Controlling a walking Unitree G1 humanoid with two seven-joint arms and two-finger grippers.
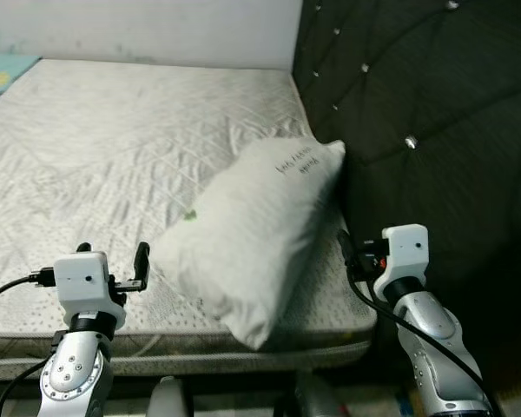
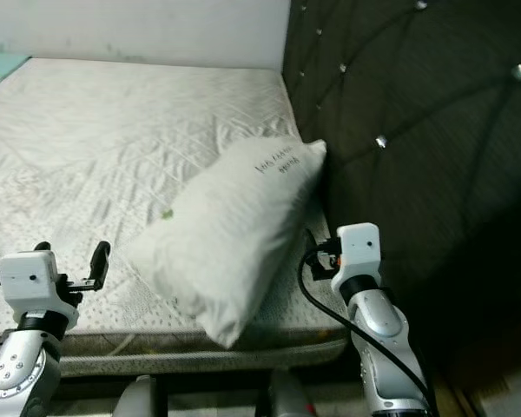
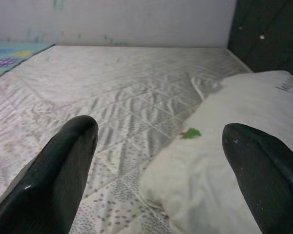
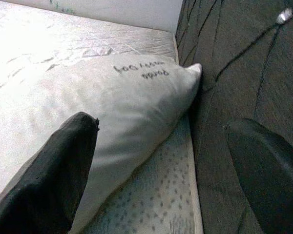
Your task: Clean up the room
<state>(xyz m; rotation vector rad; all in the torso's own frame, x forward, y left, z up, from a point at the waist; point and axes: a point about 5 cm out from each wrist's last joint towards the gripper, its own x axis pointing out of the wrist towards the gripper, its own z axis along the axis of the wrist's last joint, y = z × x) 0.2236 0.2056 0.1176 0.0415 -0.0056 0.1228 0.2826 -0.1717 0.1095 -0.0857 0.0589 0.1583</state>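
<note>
- The white pillow [image 1: 247, 239] lies slanted on the bed [image 1: 113, 148], near the front right corner of the mattress; its far corner touches the dark tufted headboard [image 1: 434, 113].
- The left gripper [image 1: 113, 265] hovers over the front edge of the bed, just beside the pillow's near left end; its fingers [image 3: 63, 170] stand apart and hold nothing.
- The right gripper [image 4: 161, 165] is at the front right corner of the bed, between pillow and headboard, fingers spread wide, gripping nothing.
</note>
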